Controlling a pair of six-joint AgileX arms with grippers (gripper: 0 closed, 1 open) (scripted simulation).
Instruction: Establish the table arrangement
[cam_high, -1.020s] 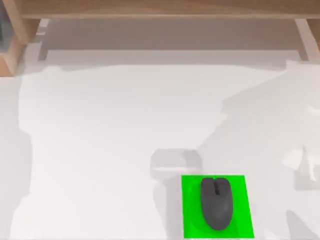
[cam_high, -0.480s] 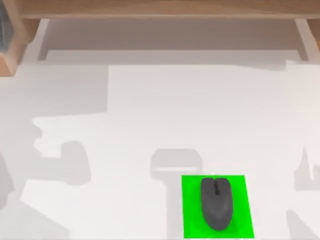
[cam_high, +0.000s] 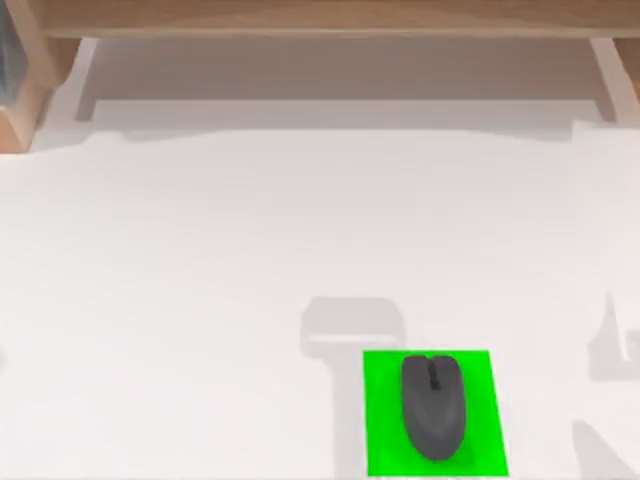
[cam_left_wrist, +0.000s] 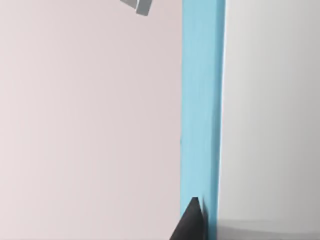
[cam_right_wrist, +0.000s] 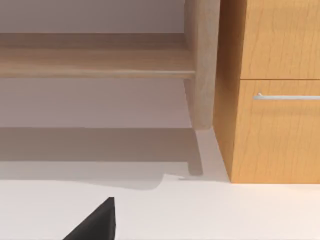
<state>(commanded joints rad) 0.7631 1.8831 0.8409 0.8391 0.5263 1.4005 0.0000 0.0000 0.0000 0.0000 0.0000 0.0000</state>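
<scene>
The table is a wide white matte top spreading across the top view. Near its front edge, right of centre, a bright green square pad lies flat. A dark grey computer mouse rests on the pad, its wheel end pointing to the back. A dark tip of my left gripper shows in the left wrist view, in front of a light blue upright strip. A dark tip of my right gripper shows in the right wrist view, above the white table.
A light wooden frame with side legs runs along the table's back edge. In the right wrist view a wooden cabinet with a drawer handle stands beside a frame leg. Soft shadows lie on the table's right edge.
The broad arm shadows over the table's left side have drawn away to the left and gone. Mouse and green pad have not moved.
</scene>
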